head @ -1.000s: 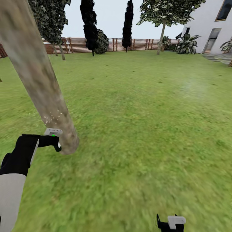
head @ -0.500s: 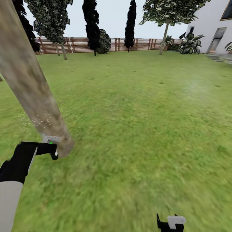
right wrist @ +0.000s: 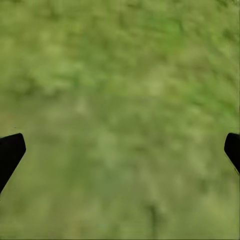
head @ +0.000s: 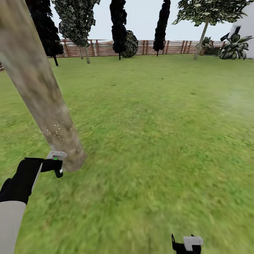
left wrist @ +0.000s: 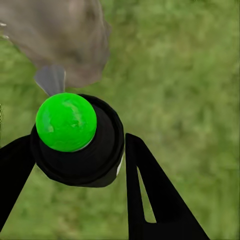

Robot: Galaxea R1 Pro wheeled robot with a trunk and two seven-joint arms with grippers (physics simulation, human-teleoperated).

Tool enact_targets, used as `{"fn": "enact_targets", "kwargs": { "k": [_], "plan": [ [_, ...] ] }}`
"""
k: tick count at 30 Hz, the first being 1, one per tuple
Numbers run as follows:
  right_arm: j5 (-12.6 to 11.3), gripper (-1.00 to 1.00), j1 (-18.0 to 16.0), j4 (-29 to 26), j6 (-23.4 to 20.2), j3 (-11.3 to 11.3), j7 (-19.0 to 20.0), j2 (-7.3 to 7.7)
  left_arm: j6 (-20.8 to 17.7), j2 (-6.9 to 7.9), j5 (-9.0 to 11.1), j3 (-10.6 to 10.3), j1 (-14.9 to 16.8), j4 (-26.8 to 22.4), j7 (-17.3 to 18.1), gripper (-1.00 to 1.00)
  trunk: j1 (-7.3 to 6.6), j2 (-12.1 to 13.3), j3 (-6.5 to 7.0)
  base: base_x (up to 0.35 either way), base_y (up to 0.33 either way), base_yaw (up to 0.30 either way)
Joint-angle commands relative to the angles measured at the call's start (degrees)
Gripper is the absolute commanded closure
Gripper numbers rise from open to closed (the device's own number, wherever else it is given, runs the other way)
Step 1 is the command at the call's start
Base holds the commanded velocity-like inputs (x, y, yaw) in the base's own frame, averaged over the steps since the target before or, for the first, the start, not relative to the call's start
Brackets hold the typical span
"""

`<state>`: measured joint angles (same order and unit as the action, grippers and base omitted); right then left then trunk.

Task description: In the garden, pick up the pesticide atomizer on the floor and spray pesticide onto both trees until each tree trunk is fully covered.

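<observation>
My left gripper (head: 56, 165) hangs low beside me, its black fingers (left wrist: 150, 195) pressed against the two sides of the atomizer (left wrist: 77, 140). The atomizer is a black round body with a bright green cap (left wrist: 66, 121). In the wrist view I look straight down onto that cap, so the atomizer's long axis runs along my fingers. Its grey nozzle (left wrist: 50, 79) sticks out from the cap's side toward the trunk (head: 38, 91), and the nozzle tip reaches the trunk's outline there, though I cannot tell whether it touches the bark. In the head view the atomizer's green top (head: 56, 155) lies just beside the trunk's foot.

The trunk is thick, pale grey-brown and mottled. It leans up and away from my left gripper and meets the grass (head: 158, 141) right ahead of it. A small scatter of whitish pesticide specks (head: 54, 133) sits on the bark just above the nozzle.

Well beyond the trunk, across the lawn, stand dark cone trees (head: 118, 24) before a brown fence (head: 106, 48).

Farther right, my right gripper (right wrist: 120, 150) hangs well apart from the trunk, over bare grass. Its black fingertips (right wrist: 10, 150) are spread wide, with nothing between them.
</observation>
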<state>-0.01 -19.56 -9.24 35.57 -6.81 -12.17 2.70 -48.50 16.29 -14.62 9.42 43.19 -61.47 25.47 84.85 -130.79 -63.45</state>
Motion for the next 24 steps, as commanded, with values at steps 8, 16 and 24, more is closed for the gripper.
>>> {"fn": "enact_targets", "kwargs": {
  "k": [8,16,24],
  "plan": [
    [0.0,-1.0,0.0,0.0,0.0,-0.5,-0.5,0.03,0.0,-0.03,-0.7,-0.3,0.1,0.0,5.8,1.0,0.01,0.0,-0.08,0.239,-0.188,0.047],
    [0.0,-1.0,0.0,0.0,0.0,-0.5,-0.5,0.03,0.5,0.11,-1.2,-0.2,-0.8,2.3,5.5,1.0,0.01,0.0,-0.08,0.222,-0.194,0.179],
    [0.0,-1.0,0.0,0.0,0.0,-0.5,-0.5,0.04,0.6,0.46,-1.2,-0.1,-0.8,7.1,0.7,1.0,0.01,0.0,-0.08,0.098,-0.26,0.201]
  ]
}}
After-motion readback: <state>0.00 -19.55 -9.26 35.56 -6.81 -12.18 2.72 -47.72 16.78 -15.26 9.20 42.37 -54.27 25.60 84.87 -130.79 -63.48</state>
